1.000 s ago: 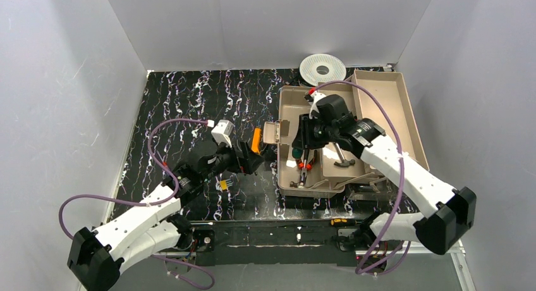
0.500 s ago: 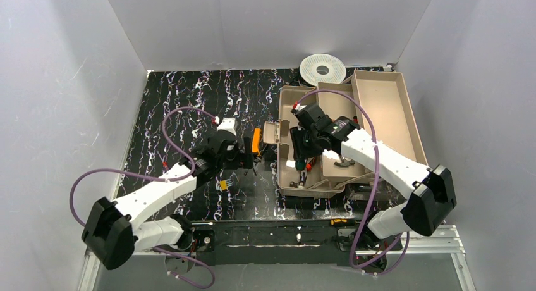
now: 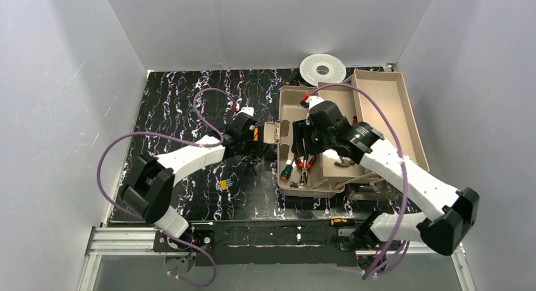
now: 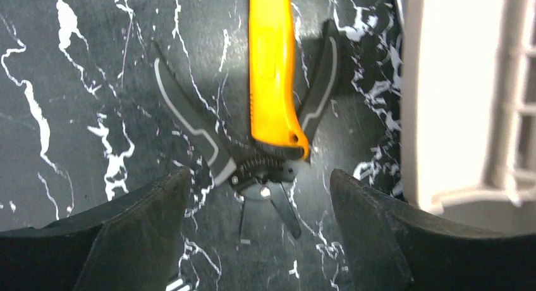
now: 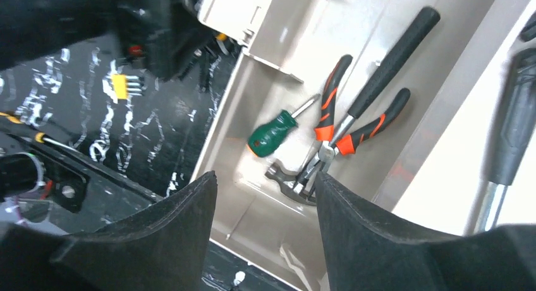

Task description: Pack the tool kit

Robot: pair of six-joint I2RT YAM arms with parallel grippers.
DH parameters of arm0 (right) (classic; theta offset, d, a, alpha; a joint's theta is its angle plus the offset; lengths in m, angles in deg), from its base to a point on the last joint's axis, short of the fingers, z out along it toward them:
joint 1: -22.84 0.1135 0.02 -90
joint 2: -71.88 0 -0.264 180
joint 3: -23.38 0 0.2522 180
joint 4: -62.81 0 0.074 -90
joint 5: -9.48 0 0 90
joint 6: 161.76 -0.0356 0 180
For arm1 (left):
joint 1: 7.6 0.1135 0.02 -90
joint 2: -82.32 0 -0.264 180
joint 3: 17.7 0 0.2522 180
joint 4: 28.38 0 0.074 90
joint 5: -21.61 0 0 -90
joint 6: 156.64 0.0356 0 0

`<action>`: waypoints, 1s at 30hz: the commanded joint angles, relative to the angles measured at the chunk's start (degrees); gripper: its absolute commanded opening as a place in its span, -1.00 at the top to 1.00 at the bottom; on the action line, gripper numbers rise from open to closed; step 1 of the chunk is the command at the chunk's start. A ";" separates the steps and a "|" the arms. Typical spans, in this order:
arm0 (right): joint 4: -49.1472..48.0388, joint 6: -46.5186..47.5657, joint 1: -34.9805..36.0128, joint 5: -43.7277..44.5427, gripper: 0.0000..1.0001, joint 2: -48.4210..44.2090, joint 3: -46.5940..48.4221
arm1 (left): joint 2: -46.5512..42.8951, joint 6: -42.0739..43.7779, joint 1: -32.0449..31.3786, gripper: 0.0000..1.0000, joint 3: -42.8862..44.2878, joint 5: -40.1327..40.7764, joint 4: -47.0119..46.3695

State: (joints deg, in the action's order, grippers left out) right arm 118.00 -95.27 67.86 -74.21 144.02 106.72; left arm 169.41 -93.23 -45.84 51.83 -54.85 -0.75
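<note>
- Currently my left jaws hang released over the orange-handled tool [image 4: 272, 63] and black snips [image 4: 189, 123] beside the toolbox [image 3: 287, 101].
- My right jaws, released, hover over that toolbox by the table's [image 3: 183, 101] right edge; hammer [image 5: 389, 60], pliers [image 5: 373, 124], screwdriver [image 5: 272, 134] inside.

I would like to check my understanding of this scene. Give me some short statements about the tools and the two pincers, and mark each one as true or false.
1. The green screwdriver lies inside the toolbox. True.
2. The left pincer is shut on the orange-handled tool. False: it is open near the tool's end and holds nothing.
3. The orange-handled tool lies across the black-handled cutters on the table. True.
4. The white spool sits inside the toolbox. False: it lies on the table behind the box.
5. The right pincer holds the hammer. False: it is open and empty; the hammer lies in the toolbox with the red pliers.
</note>
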 commanded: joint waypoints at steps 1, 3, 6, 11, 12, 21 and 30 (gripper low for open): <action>-5.73 0.44 0.12 0.52 -0.31 -6.07 -1.36 | 6.58 0.64 1.99 -0.55 5.10 0.14 3.14; -7.20 0.24 0.07 0.18 -0.30 -8.33 -2.52 | 9.73 0.17 2.71 -0.49 6.62 -1.69 3.28; -8.34 0.22 0.05 0.93 -0.30 -11.24 -3.66 | 13.79 0.34 3.08 -0.43 8.69 -3.85 2.93; -8.06 0.26 0.01 2.05 -0.30 -12.73 -4.02 | 18.52 -0.02 3.36 -0.19 11.79 -2.20 5.14; -8.04 0.30 -0.01 2.05 -0.30 -12.88 -4.09 | 19.03 -0.27 3.49 -0.08 12.18 -1.78 5.77; -8.76 0.26 -0.06 1.06 -0.29 -12.81 -4.45 | 16.89 -1.89 7.16 0.79 7.92 -2.60 5.64; -9.29 -0.35 -0.02 -1.22 -0.29 -12.51 -4.14 | -4.07 -4.39 7.78 1.00 -2.59 -3.18 0.44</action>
State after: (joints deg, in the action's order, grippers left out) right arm 111.95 -95.38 67.86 -73.69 131.93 102.85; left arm 177.30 -96.33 -38.01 52.20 -58.28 0.87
